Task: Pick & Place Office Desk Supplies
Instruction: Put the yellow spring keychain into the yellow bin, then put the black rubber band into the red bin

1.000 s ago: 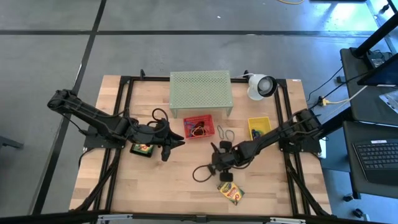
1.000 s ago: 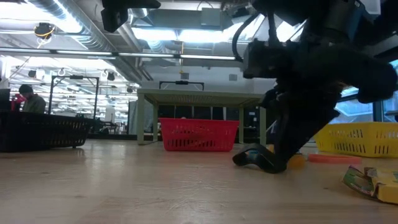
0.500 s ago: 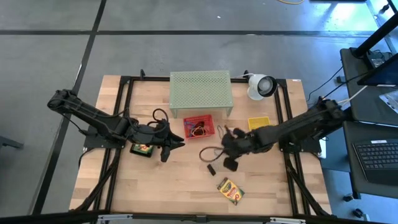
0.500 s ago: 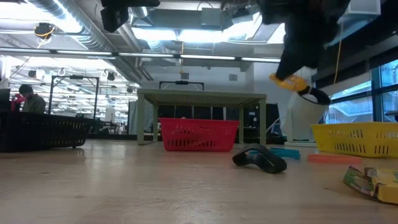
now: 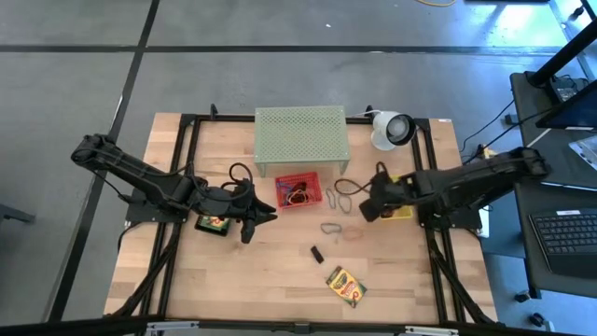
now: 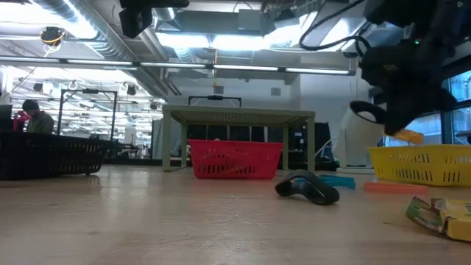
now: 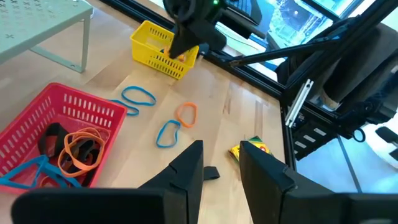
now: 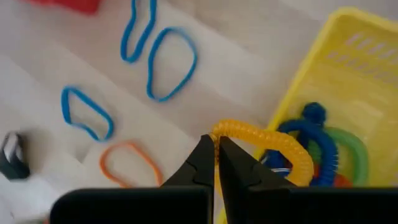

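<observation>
Yellow coiled band pinched in closed right claw above near edge of yellow basket at desk right, blue loops left of it, left claw parted, empty, hovering left of red basket.

Right gripper raised, jaws pinched together – left gripper higher over table, jaws apart

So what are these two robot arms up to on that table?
They are sorting desk supplies into baskets. The right gripper pinches a yellow coiled band at the edge of the yellow basket, which already holds some bands. The left gripper waits near the red basket. Rubber bands, a dark clip and a crayon box lie loose.
</observation>
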Robot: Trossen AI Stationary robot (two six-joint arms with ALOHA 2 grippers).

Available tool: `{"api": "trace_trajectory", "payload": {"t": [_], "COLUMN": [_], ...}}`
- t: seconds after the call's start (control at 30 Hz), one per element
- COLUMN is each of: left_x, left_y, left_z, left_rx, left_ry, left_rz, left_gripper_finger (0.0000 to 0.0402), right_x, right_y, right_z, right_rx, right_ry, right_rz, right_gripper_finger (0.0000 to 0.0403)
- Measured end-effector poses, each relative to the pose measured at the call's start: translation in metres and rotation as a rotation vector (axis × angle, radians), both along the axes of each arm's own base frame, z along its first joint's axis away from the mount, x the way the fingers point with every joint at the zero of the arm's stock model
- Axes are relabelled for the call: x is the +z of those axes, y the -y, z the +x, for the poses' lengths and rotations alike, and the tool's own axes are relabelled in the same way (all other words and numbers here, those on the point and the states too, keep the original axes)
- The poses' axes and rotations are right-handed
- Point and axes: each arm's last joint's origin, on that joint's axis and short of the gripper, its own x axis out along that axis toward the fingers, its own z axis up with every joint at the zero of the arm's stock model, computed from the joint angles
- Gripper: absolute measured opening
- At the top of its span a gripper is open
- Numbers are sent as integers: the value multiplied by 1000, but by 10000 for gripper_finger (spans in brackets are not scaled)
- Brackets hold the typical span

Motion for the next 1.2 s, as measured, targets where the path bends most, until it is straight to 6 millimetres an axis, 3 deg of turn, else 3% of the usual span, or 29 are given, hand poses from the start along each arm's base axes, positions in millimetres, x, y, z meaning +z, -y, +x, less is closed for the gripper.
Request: {"api": "trace_trajectory", "payload": {"t": [0.23, 0.4, 0.83, 1.0, 1.2], "left_x": [0, 0, 0, 0, 0], "left_y": [0, 0, 0, 0, 1], "left_z": [0, 0, 0, 0, 0], "left_rx": [0, -2, -12, -24, -33], "left_ry": [0, 0, 0, -2, -3], "left_rz": [0, -1, 21, 20, 17], "left_gripper_finger": [98, 98, 97, 97, 97], "right_x": [8, 6, -21, -23, -23], "right_y": [17, 26, 36, 37, 37], "right_z": [-13, -23, -34, -34, -34], "right_rx": [-110, -157, -185, -200, -192], "right_ry": [32, -63, -160, -157, -154], "right_rz": [-47, -56, 6, 10, 8], "right_gripper_finger": [5, 5, 6, 55, 160]}}
